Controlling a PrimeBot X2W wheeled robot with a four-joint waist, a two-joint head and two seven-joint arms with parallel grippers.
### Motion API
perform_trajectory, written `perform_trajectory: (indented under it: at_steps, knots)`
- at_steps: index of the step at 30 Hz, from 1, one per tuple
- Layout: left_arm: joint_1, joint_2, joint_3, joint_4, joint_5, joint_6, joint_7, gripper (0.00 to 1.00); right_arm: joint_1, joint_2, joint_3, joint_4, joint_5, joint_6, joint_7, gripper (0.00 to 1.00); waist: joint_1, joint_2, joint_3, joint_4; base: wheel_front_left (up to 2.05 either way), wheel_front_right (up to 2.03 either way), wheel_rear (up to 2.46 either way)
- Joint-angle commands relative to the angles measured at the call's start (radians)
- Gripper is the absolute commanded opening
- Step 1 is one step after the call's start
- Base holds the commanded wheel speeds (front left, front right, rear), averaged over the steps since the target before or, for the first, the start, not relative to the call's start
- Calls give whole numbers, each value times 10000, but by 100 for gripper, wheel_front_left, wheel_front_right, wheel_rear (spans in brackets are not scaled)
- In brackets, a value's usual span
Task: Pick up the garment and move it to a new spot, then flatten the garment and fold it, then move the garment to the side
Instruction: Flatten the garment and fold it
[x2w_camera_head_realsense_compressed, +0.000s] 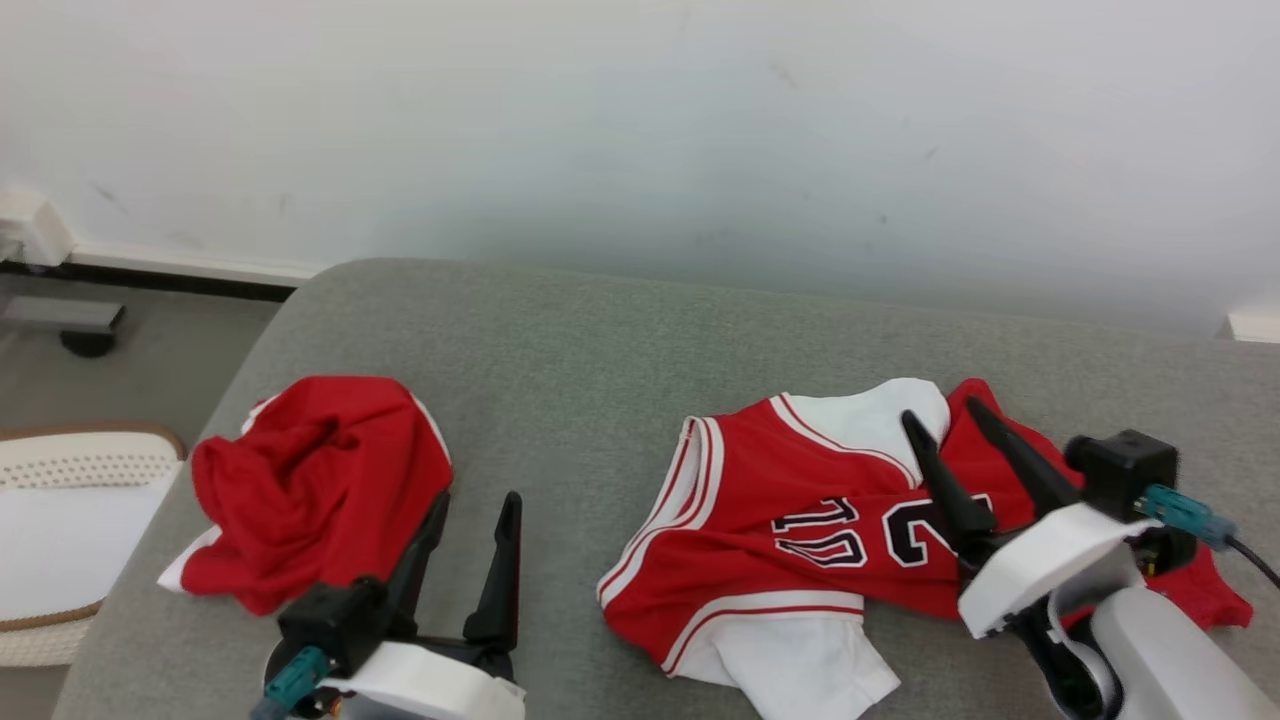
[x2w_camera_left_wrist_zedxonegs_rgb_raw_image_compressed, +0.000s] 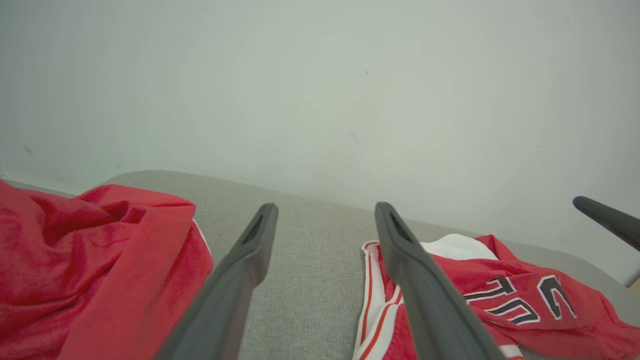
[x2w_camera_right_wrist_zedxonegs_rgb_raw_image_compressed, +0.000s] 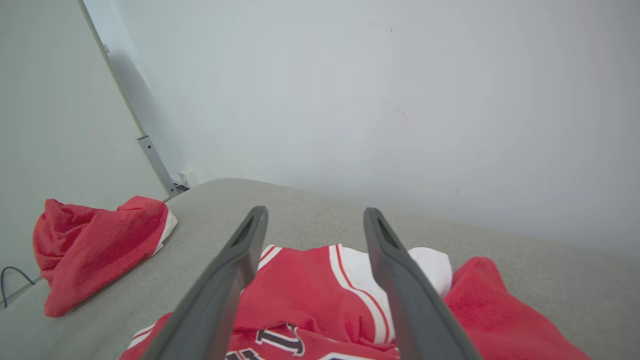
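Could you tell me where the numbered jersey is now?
In the head view, the numbered jersey lies on the right half of the grey cushion, beneath the right gripper, apart from the bunched red garment.

The jersey (x2w_camera_head_realsense_compressed: 760, 510) lay on the right half of the cushion (x2w_camera_head_realsense_compressed: 560, 340), with a bundle (x2w_camera_head_realsense_compressed: 320, 480) of cloth well apart from it on the left half, near the cushion's left edge. The left gripper (x2w_camera_head_realsense_compressed: 478, 496) stood at the near edge between the two, just beside the bundle. The right gripper (x2w_camera_head_realsense_compressed: 938, 408) hung over the jersey's right part, fingers pointing toward the wall (x2w_camera_head_realsense_compressed: 640, 130) behind the cushion. A basket (x2w_camera_head_realsense_compressed: 80, 465) sat on the floor (x2w_camera_head_realsense_compressed: 150, 370) off the cushion's left side, with a caster (x2w_camera_head_realsense_compressed: 88, 343) farther back by the wall.
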Motion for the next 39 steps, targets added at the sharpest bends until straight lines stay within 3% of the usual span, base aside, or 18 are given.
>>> perform_trajectory:
  at_steps: [1, 6, 15, 35, 39]
  knots:
    - [166, 37, 22, 32, 103, -15, -4, 100, 358, -205, -325, -203, -187, -22, -203, 100, 0, 0, -212, -390, 0, 0, 0]
    - [253, 37, -46, 42, 54, -11, -3, 100, 1551, -510, -1595, -910, -690, -21, -737, 100, 0, 0, -297, -816, 0, 0, 0]
    - [185, 36, 32, 124, 183, -88, -3, 100, 3405, 98, -3210, -1794, -1342, -21, -912, 100, 0, 0, -278, -1230, 0, 0, 0]
    - [-441, 42, 49, 694, 392, -282, -4, 100, 3974, 633, -3830, -2801, -1872, -21, -670, 100, 0, 0, -137, -1475, 0, 0, 0]
    - [-1028, 261, -178, 1066, 415, -381, 155, 100, 3861, 600, -3934, -2880, -1909, -23, -713, 100, 0, 0, 33, -1546, 0, 0, 0]
